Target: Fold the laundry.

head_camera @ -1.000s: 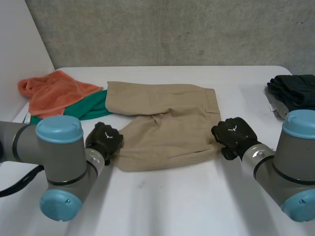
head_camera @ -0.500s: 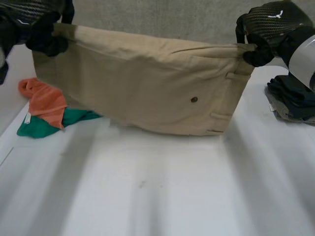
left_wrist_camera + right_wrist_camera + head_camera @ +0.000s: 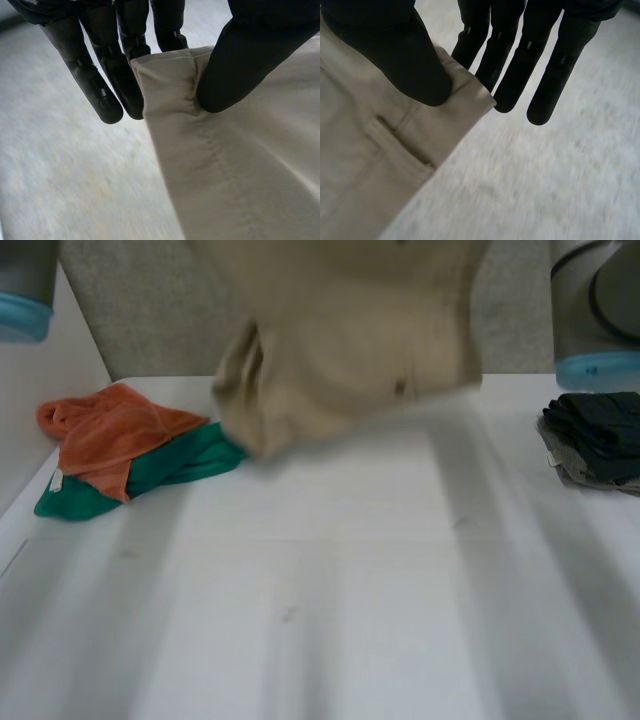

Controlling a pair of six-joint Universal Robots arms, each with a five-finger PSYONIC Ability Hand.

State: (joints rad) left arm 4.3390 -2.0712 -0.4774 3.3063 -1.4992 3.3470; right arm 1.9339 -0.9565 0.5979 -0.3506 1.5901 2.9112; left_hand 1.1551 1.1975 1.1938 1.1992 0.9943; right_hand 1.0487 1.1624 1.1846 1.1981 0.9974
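The left robot hand [image 3: 250, 45] pinches a seamed corner of the beige shorts [image 3: 240, 175] between its thumb and straight fingers [image 3: 102, 85]. The right robot hand [image 3: 395, 45] grips the opposite corner in the same way, close to a belt loop [image 3: 402, 142], so this end is probably the waistband. Held by two corners of one edge, the shorts hang high above the counter [image 3: 350, 600] and clear of it. That lets the fabric drop flat and shed its creases, ready to be laid down for a fold. A small button [image 3: 400, 387] shows on the hanging cloth. On the counter's left side an orange cloth [image 3: 105, 430] lies over a green cloth [image 3: 185, 458]; dark garments [image 3: 600, 430] sit at its right edge. What looks like a white tag [image 3: 57, 480] is on the green cloth, too small to read; no other writing is visible
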